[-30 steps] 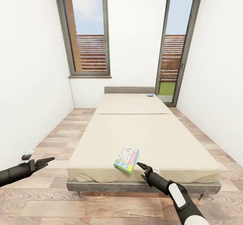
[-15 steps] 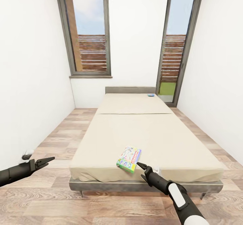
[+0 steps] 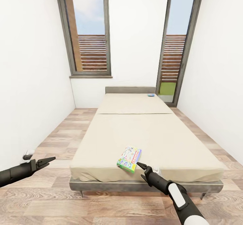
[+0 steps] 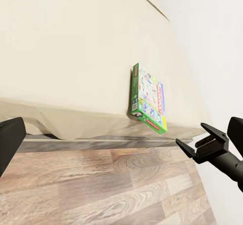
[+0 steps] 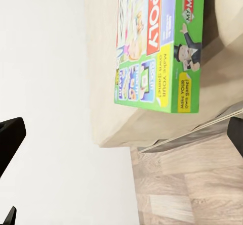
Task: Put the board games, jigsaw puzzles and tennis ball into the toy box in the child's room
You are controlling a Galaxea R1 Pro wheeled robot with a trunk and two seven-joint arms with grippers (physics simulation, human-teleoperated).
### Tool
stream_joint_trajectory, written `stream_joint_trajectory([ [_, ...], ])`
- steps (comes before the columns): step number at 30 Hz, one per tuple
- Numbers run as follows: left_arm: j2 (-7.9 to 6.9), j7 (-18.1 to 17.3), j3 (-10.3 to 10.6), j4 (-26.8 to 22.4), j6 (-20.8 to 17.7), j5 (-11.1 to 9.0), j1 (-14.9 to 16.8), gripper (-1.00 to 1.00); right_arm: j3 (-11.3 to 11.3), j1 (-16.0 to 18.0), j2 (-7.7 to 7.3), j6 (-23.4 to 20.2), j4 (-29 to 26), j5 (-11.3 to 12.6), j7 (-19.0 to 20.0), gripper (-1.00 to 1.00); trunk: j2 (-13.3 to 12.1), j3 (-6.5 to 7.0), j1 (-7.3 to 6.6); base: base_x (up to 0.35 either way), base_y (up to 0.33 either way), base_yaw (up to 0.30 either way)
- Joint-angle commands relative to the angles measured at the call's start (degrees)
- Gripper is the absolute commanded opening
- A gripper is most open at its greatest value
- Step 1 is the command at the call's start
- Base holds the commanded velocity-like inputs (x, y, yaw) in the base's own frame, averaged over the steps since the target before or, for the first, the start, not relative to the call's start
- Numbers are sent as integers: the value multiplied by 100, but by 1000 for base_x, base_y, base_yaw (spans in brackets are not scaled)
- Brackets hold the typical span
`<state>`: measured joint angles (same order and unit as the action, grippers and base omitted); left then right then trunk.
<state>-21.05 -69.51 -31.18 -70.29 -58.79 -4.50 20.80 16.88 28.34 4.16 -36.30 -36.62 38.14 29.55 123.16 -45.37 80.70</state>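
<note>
Bed (image 3: 148, 134) with cream mattress sits slightly further right in head view than 1 s ago, camera shift. Monopoly board game (image 3: 129, 159) flat near foot edge; small blue board game (image 3: 151, 95) far at the headboard. Right gripper (image 3: 141, 167) just right of the Monopoly box, not touching, jaws parted. Left gripper (image 3: 47, 160) over floor, well left, jaws parted
</note>
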Motion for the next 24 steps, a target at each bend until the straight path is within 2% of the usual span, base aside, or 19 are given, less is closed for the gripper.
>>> stream_joint_trajectory([
  [1, 0, -7, -2, 2, -45, -16, 3, 100, 34, 4, 7, -44, -2, 9, 6, 100, 3, -6, -1, 0, 0, 0],
  [7, 4, -9, -2, 2, -45, -16, 3, 100, 31, 4, 6, -44, -3, 9, 6, 100, 3, -6, -1, 0, 0, 0],
  [24, 5, -10, -1, 2, -54, -16, 3, 100, 33, 4, 19, -36, -2, 9, 6, 100, 684, -311, 372, 0, 0, 0],
])
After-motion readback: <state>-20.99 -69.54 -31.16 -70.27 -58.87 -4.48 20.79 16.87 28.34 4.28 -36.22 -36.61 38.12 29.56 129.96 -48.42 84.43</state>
